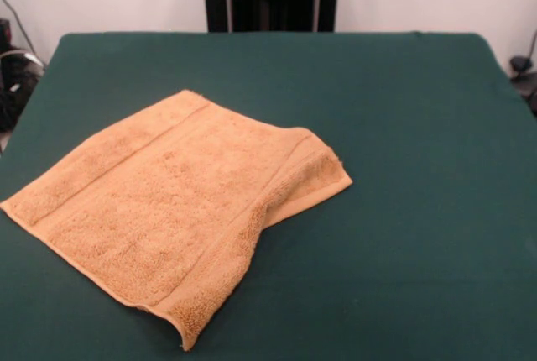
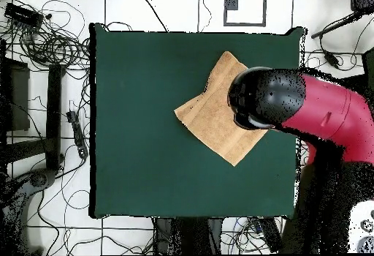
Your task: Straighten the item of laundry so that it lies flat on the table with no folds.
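On the table (image 1: 403, 109), toward its left half in the front view, lies the towel (image 1: 159, 210), a golden-orange piece of looped terry cloth with a nubby, soft pile. It sits turned at an angle to the table's edges, so its corners point out like a diamond. Flat woven bands run parallel across it: one near the upper left edge, another near the lower right edge. Its right-hand corner points outward, the cloth beside it rucked up and leaving a thick rounded crease and a smooth hemmed edge pointing right. The nearest corner curls up a little, showing the fluffy edge of the pile. Elsewhere the cloth lies flat against the felt.

That felt-like cover is dark green, matte and even, stretched over a large rectangular top far bigger than the towel.

Seen from overhead, the arm (image 2: 321, 114) reaches over the table's right side, its red shell and glossy black rounded joint covering part of the towel (image 2: 212, 114). The gripper itself is hidden beneath that joint in this view, and whether the jaws are open or closed cannot be told, but they hold nothing.
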